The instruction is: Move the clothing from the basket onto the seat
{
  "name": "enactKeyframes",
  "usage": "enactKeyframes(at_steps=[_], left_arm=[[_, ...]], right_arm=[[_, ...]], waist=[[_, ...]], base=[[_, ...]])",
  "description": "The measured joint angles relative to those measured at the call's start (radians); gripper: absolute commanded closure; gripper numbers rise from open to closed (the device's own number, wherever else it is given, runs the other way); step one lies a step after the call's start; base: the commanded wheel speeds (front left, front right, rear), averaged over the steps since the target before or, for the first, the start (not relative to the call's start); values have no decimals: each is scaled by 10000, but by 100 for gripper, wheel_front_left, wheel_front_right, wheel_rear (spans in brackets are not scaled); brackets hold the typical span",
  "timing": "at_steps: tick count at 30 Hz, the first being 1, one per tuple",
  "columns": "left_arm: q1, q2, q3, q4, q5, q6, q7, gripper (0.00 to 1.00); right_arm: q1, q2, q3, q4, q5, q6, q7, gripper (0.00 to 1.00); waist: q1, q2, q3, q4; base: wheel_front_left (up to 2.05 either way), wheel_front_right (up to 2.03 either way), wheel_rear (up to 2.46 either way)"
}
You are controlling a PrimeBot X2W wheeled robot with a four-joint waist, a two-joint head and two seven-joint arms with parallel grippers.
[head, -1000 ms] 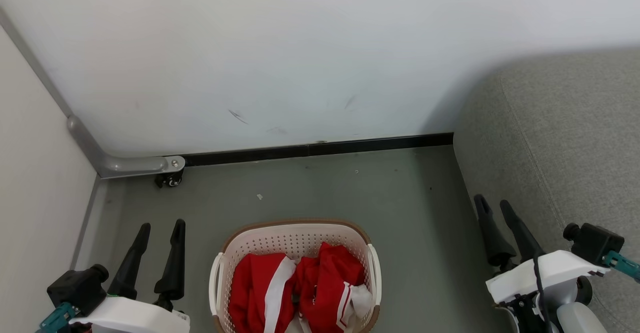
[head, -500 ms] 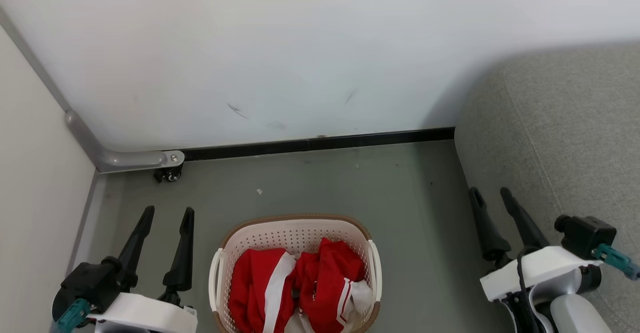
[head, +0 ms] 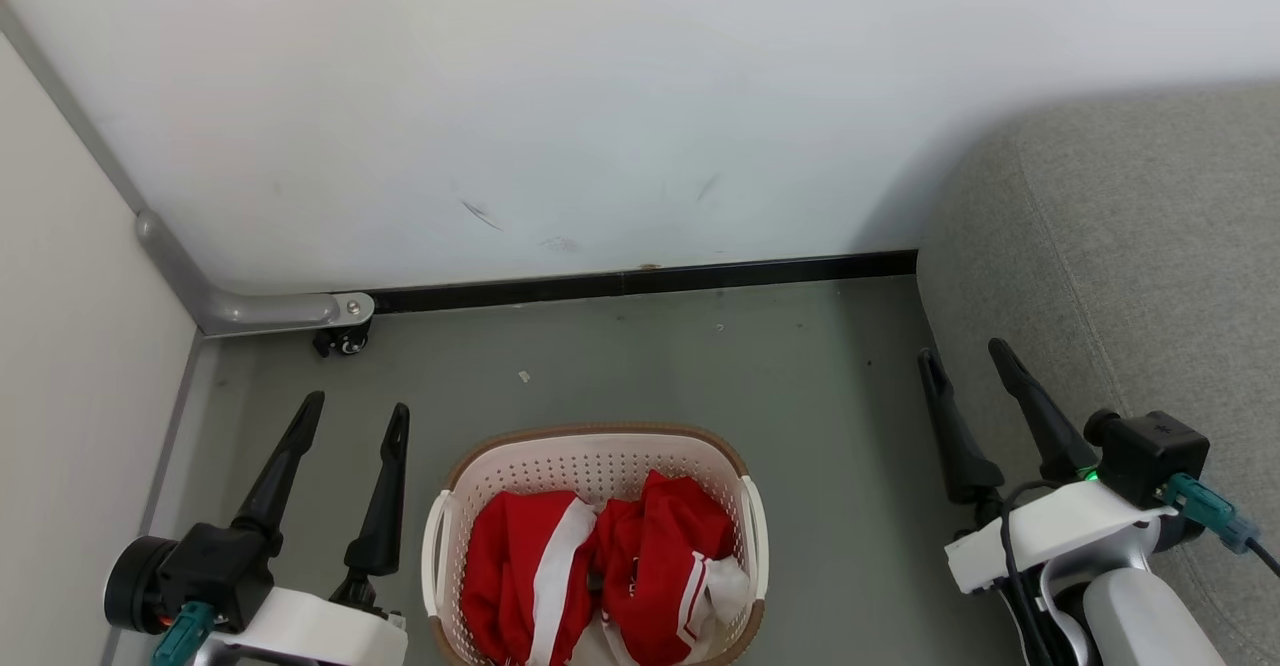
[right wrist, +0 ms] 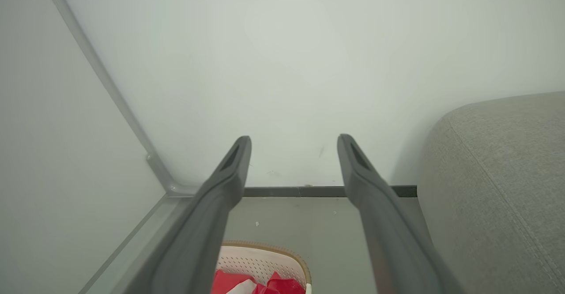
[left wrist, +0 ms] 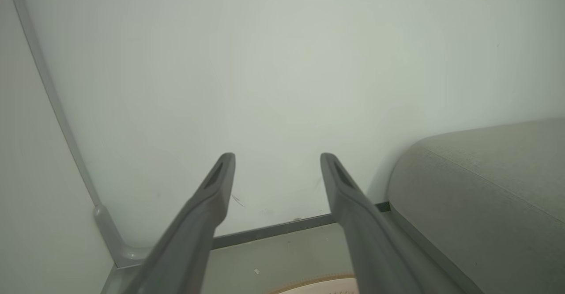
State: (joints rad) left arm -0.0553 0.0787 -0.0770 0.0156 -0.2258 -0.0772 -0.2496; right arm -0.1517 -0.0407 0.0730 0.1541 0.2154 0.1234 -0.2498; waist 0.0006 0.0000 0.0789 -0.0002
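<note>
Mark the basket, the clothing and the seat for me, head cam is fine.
basket point(head: 590, 469): head view, on the perforated back wall just under the brown rim.
clothing point(head: 655, 546): head view, on red fabric near the pile's middle.
seat point(head: 1150, 246): head view, on bare grey upholstery.

Basket point(head: 590, 468) near end cut by bottom edge; clothing point(head: 650, 556) hides its floor; seat point(head: 1130, 246) runs off right.

red clothing point(head: 600, 571) fills the basket point(head: 590, 446) on the floor, between two spread, empty tools, sofa point(head: 1130, 276) at right
</note>
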Motion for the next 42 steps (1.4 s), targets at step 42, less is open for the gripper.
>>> enactKeyframes(at_steps=[42], left_arm=[[1, -174, -499, 1166, -366, -328, -29, 0]], right_arm=[[-423, -17, 2, -545, -52, 0, -10, 0]], waist=[[-2, 0, 610, -85]], base=[[0, 0, 0]])
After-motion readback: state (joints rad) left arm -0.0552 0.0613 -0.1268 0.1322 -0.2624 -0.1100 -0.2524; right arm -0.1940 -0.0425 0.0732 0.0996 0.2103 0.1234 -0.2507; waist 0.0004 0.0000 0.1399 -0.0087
